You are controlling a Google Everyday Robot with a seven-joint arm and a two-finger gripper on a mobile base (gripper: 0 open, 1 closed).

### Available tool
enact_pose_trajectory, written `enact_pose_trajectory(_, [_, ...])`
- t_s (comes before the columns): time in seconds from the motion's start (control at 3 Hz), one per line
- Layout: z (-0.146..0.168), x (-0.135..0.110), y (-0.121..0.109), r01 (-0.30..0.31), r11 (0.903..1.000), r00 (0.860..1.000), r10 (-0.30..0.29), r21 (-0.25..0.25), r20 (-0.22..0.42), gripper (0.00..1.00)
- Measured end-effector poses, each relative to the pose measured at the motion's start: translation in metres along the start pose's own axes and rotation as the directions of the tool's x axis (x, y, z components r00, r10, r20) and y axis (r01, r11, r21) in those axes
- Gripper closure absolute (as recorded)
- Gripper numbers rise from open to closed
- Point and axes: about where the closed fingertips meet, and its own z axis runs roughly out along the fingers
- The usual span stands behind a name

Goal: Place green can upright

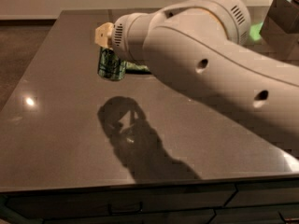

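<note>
On the dark glossy table (56,125), hand (106,40) over green can (111,65) — seemingly upright.

Bulky white rounded arm (187,41), dark holes (202,65), vent slits (238,16); tan end effector (104,34) at its left tip, over table (56,125).

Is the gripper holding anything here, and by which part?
Seemingly the green can, by its upper end, under the gripper over the table's far side; the arm hides the contact, so not certain.
</note>
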Motion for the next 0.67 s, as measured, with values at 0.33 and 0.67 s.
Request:
enact_pose_trajectory(0.33, [0.004, -0.013, -0.002, 0.143, 0.9891, 0.989, -0.142, 0.034, -0.047, 1.0])
enact_pose_trajectory(0.67, [0.008, -0.025, 0.001, 0.247, 0.9677, 0.967, -0.243, 0.051, -0.081, 1.0])
